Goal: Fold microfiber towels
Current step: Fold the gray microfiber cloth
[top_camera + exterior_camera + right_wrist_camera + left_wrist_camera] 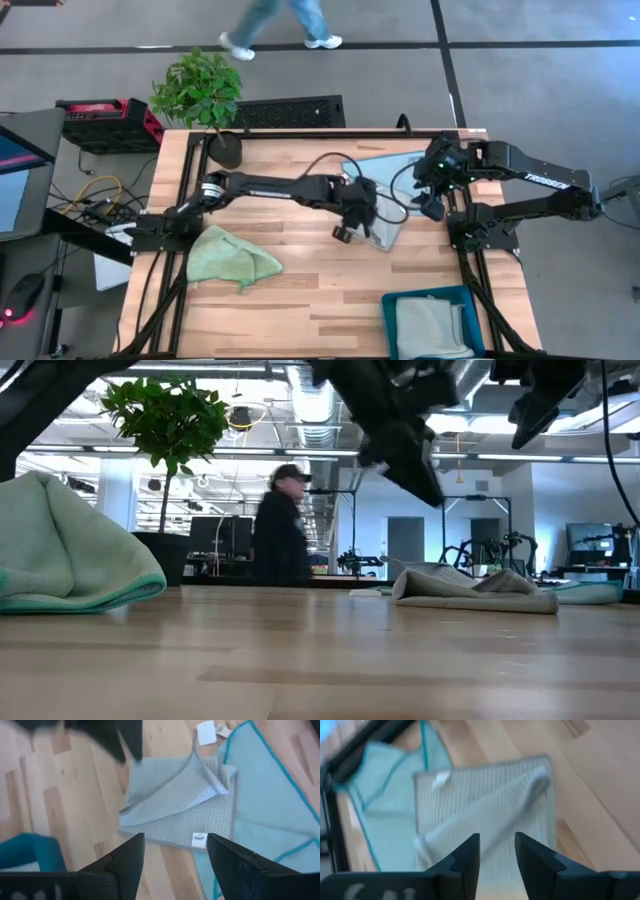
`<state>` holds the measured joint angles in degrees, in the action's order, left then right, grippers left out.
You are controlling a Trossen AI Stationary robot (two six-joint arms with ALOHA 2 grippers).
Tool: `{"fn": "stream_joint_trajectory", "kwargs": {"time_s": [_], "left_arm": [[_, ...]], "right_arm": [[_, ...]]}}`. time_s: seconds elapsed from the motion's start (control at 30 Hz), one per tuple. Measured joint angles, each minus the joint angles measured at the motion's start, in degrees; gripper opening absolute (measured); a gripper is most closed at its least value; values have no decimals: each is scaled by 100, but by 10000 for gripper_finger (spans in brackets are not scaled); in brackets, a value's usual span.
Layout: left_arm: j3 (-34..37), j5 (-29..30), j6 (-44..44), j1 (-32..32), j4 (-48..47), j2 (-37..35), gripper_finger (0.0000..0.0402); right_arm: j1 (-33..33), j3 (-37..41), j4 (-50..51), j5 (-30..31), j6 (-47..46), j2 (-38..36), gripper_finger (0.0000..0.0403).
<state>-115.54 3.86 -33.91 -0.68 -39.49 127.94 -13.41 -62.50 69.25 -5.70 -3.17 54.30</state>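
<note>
A grey towel (386,228) lies partly folded over, with a raised crease, its far part resting on the spread light blue towel (385,168). It also shows in the low view (470,588), the left wrist view (485,800) and the right wrist view (175,802). My left gripper (497,851) hangs open above the grey towel's near left part, clear of it (405,450). My right gripper (175,855) is partly open above the towel's right side, also clear (535,405). A light green towel (235,258) lies crumpled at the near left.
A teal bin (455,296) at the near right holds a folded grey towel (430,328). A potted plant (205,95) stands at the far left corner. A person (280,530) walks beyond the table's far edge. Bare wood lies between the green towel and the bin.
</note>
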Motion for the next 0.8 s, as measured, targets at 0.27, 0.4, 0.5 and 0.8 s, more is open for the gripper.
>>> {"fn": "stream_joint_trajectory", "kwargs": {"time_s": [0.27, 0.4, 0.5, 0.8], "left_arm": [[-5, 194, 1218, -8, -1375, -769, 116], [-5, 185, 1718, -9, -1737, -1138, 116], [-5, 179, 2021, 15, -2132, -1385, 116], [-5, 171, 2347, 164, -2935, -2044, 116]], "right_arm": [[62, 0, -729, -1, 723, 441, 240], [-25, -1, -1247, -6, 1092, 1090, 240], [-115, -2, -1611, -29, 1270, 1613, 240], [-691, -1, -2179, -261, 1525, 3044, 240]]}}
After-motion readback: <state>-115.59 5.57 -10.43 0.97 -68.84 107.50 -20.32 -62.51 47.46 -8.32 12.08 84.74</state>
